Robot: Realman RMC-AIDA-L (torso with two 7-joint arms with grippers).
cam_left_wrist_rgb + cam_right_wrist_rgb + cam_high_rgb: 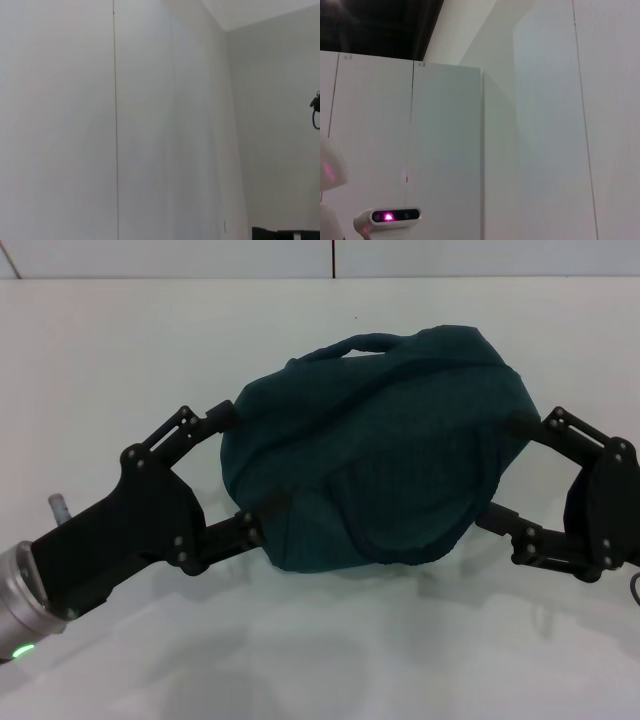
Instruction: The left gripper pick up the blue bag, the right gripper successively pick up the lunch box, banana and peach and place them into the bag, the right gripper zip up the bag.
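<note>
The blue bag (380,460) hangs bulging and rumpled above the white table, in the head view only, with one rope handle (352,343) showing at its far side. My left gripper (262,456) straddles the bag's left end, its two fingers (215,416) spread wide against the fabric and their tips hidden by it. My right gripper (495,467) straddles the right end in the same way. The lunch box, banana and peach are hidden. Neither wrist view shows the bag or any fingers.
The white table (120,350) runs to a back wall. Faint shadows lie on it below the bag. The left wrist view shows bare wall panels. White cabinet doors fill the right wrist view, with a small device (387,216) lit pink.
</note>
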